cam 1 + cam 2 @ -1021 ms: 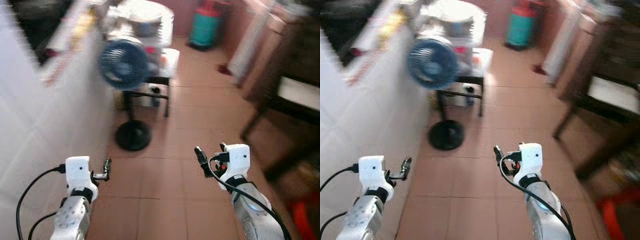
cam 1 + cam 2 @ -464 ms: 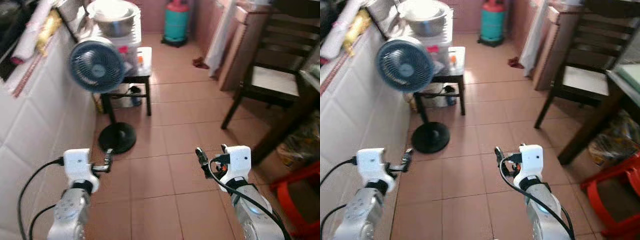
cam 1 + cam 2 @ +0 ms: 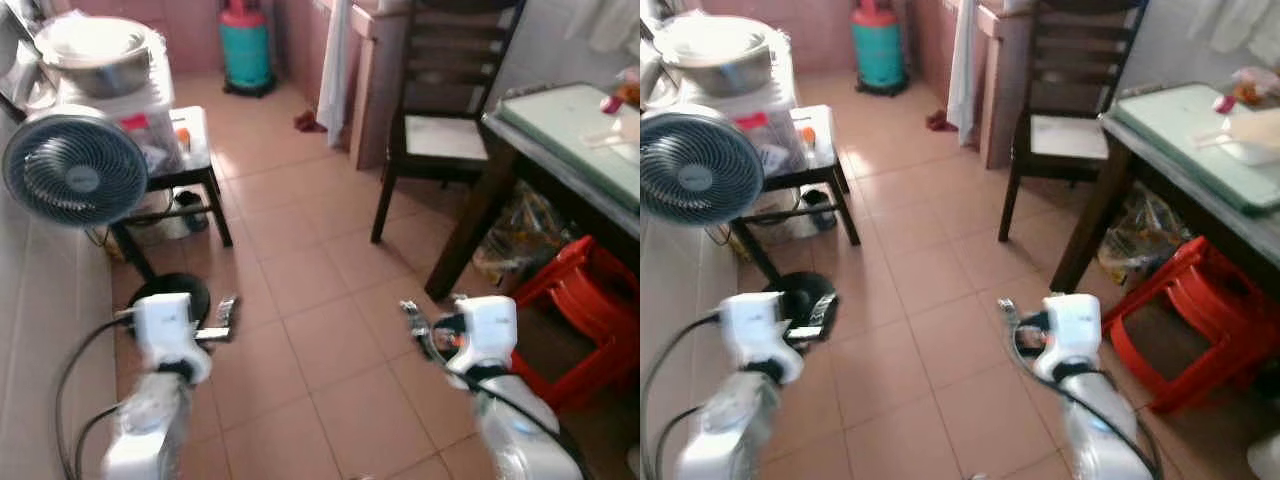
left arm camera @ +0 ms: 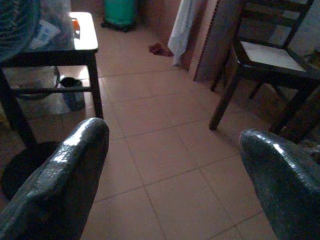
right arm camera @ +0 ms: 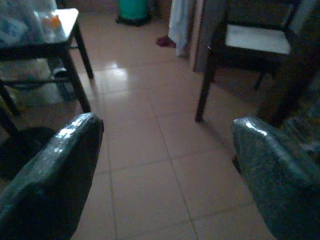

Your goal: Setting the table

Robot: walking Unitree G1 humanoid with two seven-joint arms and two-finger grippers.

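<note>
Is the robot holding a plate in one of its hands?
No, the left gripper and the right gripper both have their black fingers spread apart with only brown floor tiles between them.

You see two silver metal arms, each capped by a white boxy wrist housing (image 3: 166,322) with looping black cables, ending in glossy black padded fingers (image 4: 65,180).

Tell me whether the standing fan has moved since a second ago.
No. The fan sits further left in the picture, but so does the small table beside it; the camera turned right.
</note>
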